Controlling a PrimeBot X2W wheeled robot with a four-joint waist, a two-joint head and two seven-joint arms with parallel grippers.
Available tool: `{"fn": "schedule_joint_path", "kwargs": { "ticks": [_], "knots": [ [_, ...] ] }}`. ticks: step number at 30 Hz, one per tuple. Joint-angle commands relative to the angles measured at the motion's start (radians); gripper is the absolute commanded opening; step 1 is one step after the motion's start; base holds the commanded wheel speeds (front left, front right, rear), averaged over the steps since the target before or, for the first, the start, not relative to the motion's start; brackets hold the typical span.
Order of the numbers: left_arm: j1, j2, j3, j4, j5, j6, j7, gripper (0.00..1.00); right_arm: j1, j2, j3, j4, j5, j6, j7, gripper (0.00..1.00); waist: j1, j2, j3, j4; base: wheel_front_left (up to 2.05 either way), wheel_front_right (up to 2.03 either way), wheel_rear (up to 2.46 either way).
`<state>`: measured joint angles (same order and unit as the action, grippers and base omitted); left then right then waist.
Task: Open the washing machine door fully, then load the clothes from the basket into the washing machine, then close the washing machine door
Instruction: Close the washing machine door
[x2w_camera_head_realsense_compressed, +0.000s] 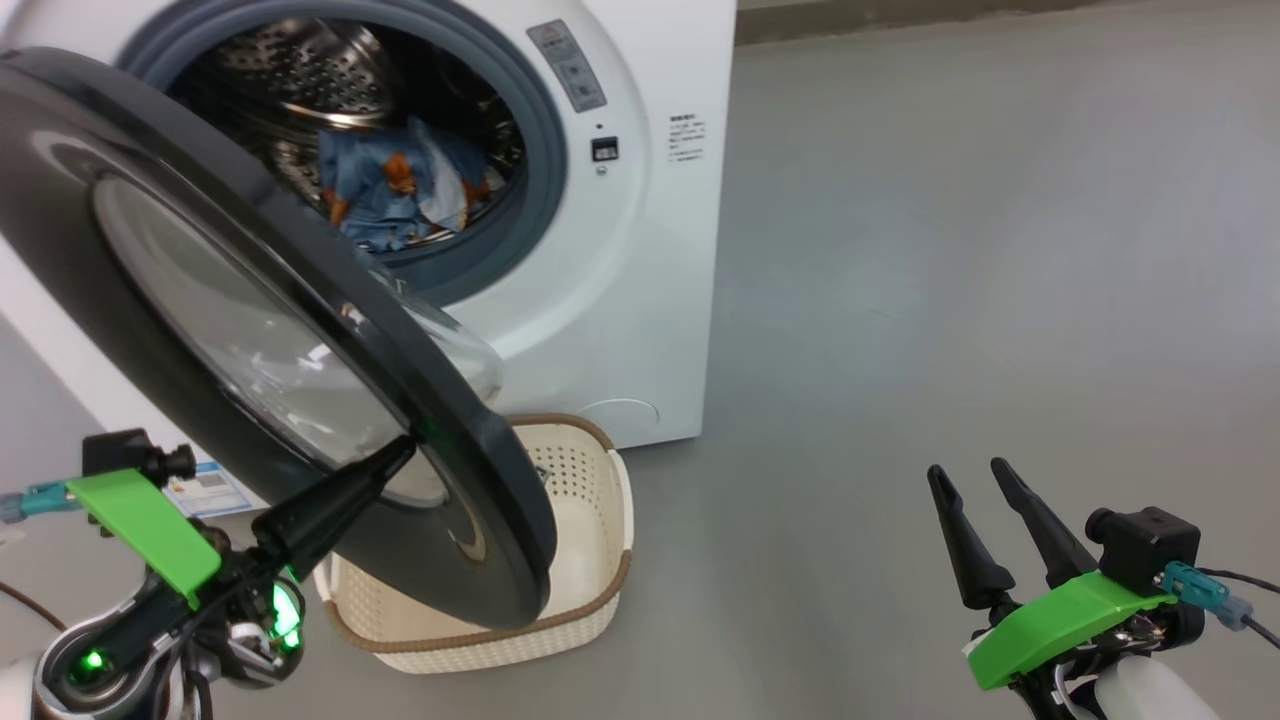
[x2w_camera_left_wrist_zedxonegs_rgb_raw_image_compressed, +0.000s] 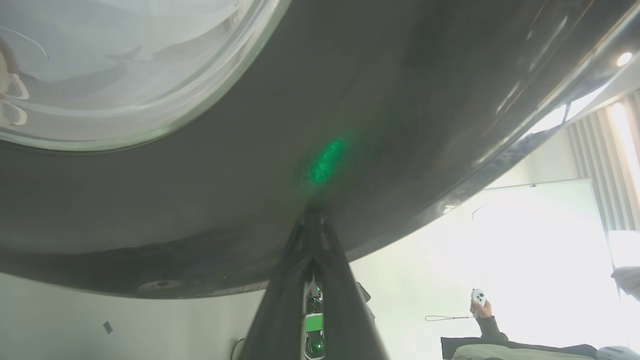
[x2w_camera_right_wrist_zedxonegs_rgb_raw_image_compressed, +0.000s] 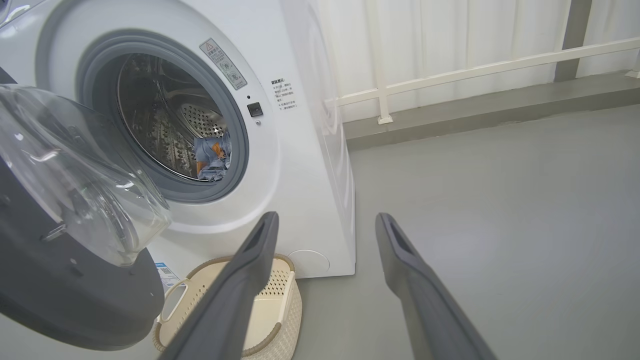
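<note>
The washing machine (x2w_camera_head_realsense_compressed: 640, 300) (x2w_camera_right_wrist_zedxonegs_rgb_raw_image_compressed: 300, 175) stands with its door (x2w_camera_head_realsense_compressed: 490, 480) (x2w_camera_right_wrist_zedxonegs_rgb_raw_image_compressed: 75, 280) swung partway out, the glass bowl facing the drum. Light blue clothes (x2w_camera_head_realsense_compressed: 400, 190) (x2w_camera_right_wrist_zedxonegs_rgb_raw_image_compressed: 212, 157) lie inside the steel drum. My left gripper (x2w_camera_head_realsense_compressed: 405, 447) (x2w_camera_left_wrist_zedxonegs_rgb_raw_image_compressed: 312, 215) is shut, its tip pressed against the door's black outer rim (x2w_camera_left_wrist_zedxonegs_rgb_raw_image_compressed: 350, 100), nothing between its fingers. The cream basket (x2w_camera_head_realsense_compressed: 600, 590) (x2w_camera_right_wrist_zedxonegs_rgb_raw_image_compressed: 285, 310) sits on the floor under the door; no clothes show in the part I see. My right gripper (x2w_camera_head_realsense_compressed: 985, 480) (x2w_camera_right_wrist_zedxonegs_rgb_raw_image_compressed: 325, 222) hangs open at the lower right, away from the machine.
Bare grey floor (x2w_camera_head_realsense_compressed: 950, 250) stretches to the right of the machine. A white rail and curtains (x2w_camera_right_wrist_zedxonegs_rgb_raw_image_compressed: 450, 50) run along the back wall. In the left wrist view, a person's hand holds a white controller (x2w_camera_left_wrist_zedxonegs_rgb_raw_image_compressed: 479, 298) beyond the door.
</note>
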<state>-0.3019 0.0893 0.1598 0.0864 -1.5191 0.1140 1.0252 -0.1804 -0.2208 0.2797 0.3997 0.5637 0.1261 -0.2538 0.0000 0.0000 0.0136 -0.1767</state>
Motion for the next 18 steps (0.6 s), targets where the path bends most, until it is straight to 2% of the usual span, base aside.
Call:
{"fn": "schedule_joint_path", "kwargs": {
  "ticks": [1,10,18],
  "knots": [
    [-0.054,0.014,0.028,-0.015,0.007,-0.014,-0.009,0.0,-0.039,-0.005,0.006,-0.026,-0.002,0.005,-0.008,1.0,0.0,0.0,0.023,-0.03,0.0,0.0,0.0],
    [-0.084,0.021,0.034,0.019,0.008,-0.035,-0.013,0.0,-0.042,0.004,-0.005,-0.028,-0.008,0.005,-0.008,1.0,0.0,0.0,0.038,-0.06,0.0,0.0,0.0],
    [-0.092,0.024,0.034,0.038,0.011,-0.045,-0.011,0.0,-0.04,0.011,-0.015,-0.028,-0.015,0.005,-0.008,1.0,0.0,0.0,0.037,-0.053,0.0,0.0,0.0]
  ]
}}
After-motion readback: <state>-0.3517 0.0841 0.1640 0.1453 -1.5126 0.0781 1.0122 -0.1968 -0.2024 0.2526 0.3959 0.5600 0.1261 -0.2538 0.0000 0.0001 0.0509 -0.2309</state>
